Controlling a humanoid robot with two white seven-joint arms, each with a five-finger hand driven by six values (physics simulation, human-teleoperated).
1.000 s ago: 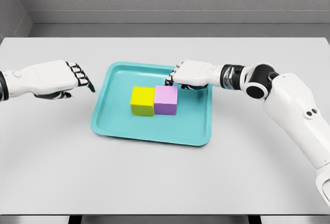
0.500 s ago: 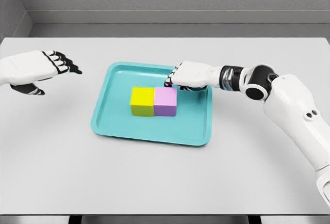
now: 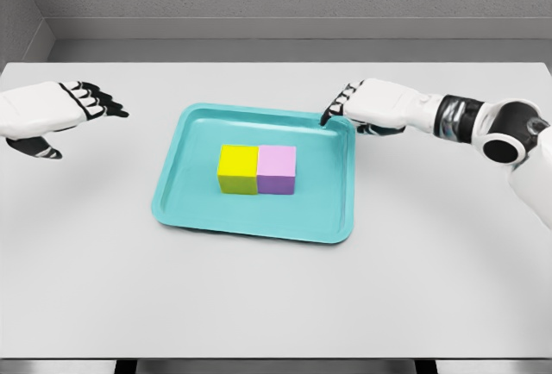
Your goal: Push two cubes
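Observation:
A yellow cube (image 3: 238, 169) and a purple cube (image 3: 277, 169) sit side by side, touching, in the middle of a teal tray (image 3: 194, 203). My right hand (image 3: 338, 103) hovers over the tray's far right corner, apart from the purple cube, with fingers relaxed and holding nothing. My left hand (image 3: 102, 106) is out at the far left above the table, well away from the tray, fingers extended and empty.
The tray rests on a wide light-grey table (image 3: 276, 296). A grey wall runs behind the table's far edge.
My right hand has pulled back from the purple cube toward the tray's far right corner. My left hand has withdrawn leftward, away from the tray. The cubes stay together.

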